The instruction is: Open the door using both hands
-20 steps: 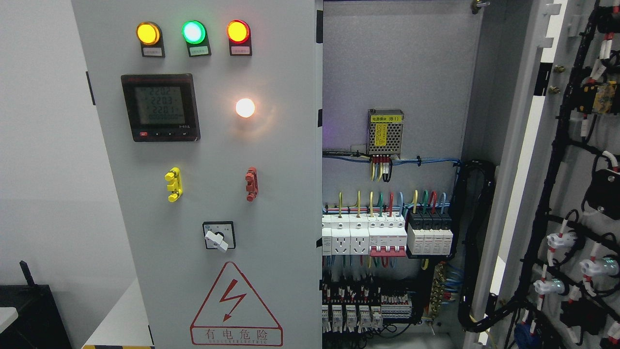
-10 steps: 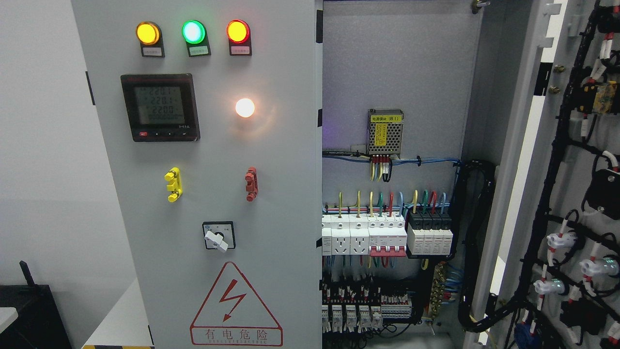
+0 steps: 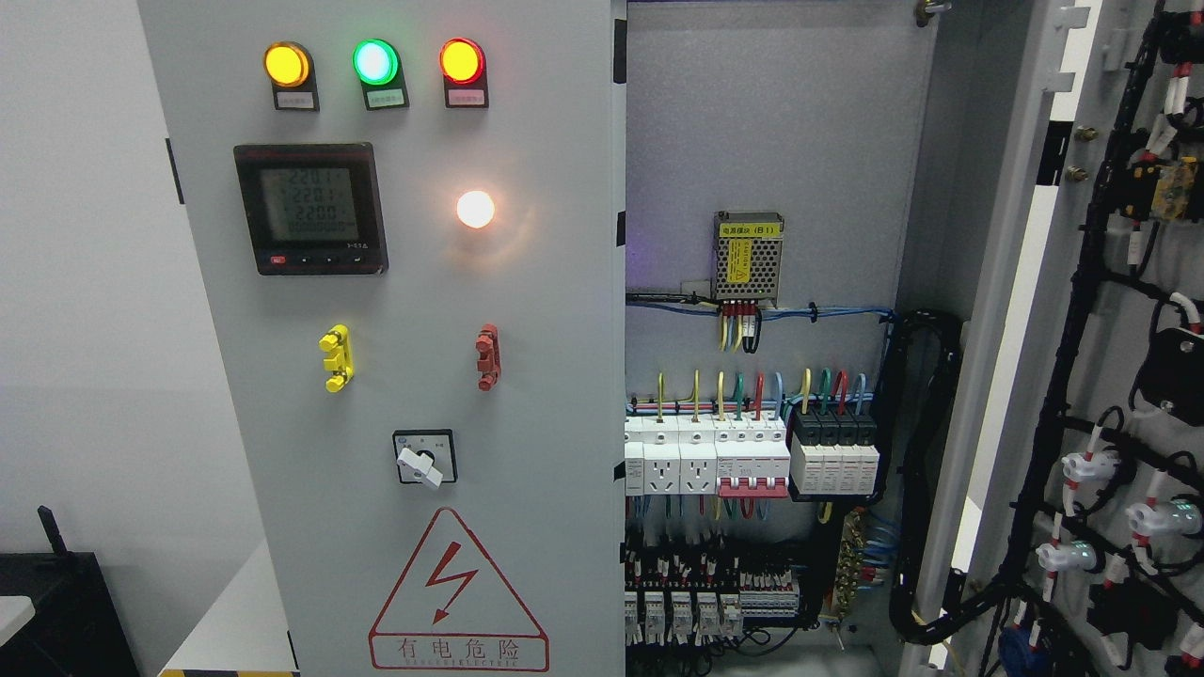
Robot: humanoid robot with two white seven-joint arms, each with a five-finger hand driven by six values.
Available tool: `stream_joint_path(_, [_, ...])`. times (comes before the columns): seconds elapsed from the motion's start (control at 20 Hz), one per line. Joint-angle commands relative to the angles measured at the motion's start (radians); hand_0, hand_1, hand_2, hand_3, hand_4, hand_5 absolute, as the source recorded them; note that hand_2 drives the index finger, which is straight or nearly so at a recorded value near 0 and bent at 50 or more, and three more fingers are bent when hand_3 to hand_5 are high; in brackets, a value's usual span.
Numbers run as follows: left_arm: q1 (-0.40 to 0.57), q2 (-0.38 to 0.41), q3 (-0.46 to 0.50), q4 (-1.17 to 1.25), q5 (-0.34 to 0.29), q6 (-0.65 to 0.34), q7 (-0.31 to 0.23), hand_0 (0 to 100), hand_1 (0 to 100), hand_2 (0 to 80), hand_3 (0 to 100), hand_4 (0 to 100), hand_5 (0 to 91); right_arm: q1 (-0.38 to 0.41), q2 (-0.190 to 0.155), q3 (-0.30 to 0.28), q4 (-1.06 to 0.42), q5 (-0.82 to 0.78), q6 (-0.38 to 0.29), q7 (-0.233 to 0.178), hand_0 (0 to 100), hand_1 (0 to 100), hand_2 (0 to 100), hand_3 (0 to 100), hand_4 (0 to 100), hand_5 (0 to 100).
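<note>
A grey electrical cabinet fills the head view. Its left door (image 3: 546, 395) stands closed, with three lit lamps (image 3: 374, 61), a digital meter (image 3: 310, 209), a white lamp (image 3: 476, 209), yellow (image 3: 337, 357) and red (image 3: 488, 356) handles, a rotary switch (image 3: 424, 457) and a red warning triangle (image 3: 458, 594). The right door (image 3: 1110, 310) is swung wide open, its inner face with black cable looms turned toward me. Between them the interior (image 3: 762, 132) shows a power supply (image 3: 748, 256) and rows of breakers (image 3: 752, 456). Neither of my hands is in view.
A white wall lies left of the cabinet, with a black box (image 3: 56, 611) at the lower left corner and a white ledge (image 3: 235, 621) beside it. Black cable bundles (image 3: 917, 470) run down the cabinet's right inner edge.
Only the digits on the meter have changed; doors and everything else stay as they were.
</note>
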Motion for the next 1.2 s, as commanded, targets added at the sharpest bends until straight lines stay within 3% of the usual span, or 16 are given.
stream_joint_path(0.0, [0.0,-0.006,0.001,-0.014,0.0,0.001,0.0,0,0,0.0,0,3,0.0,-0.113,0.003,-0.007,-0.065,0.001,-0.026,-0.004,11,0,0,0,0,0])
stream_joint_path(0.3, [0.0,-0.006,0.001,-0.014,0.0,0.001,0.0,0,0,0.0,0,3,0.0,-0.242,0.003,-0.007,-0.059,0.001,0.007,-0.005,11,0,0,0,0,0])
stream_joint_path(0.75, [0.0,-0.006,0.001,-0.014,0.0,0.001,0.0,0,0,0.0,0,3,0.0,-0.4,0.0,-0.007,-0.025,0.002,0.149,-0.005,11,0,0,0,0,0])
stream_joint_path(1.15, [0.0,-0.006,0.001,-0.014,0.0,0.001,0.0,0,0,0.0,0,3,0.0,-0.482,0.008,0.018,-0.021,0.001,0.159,-0.005,11,0,0,0,0,0])
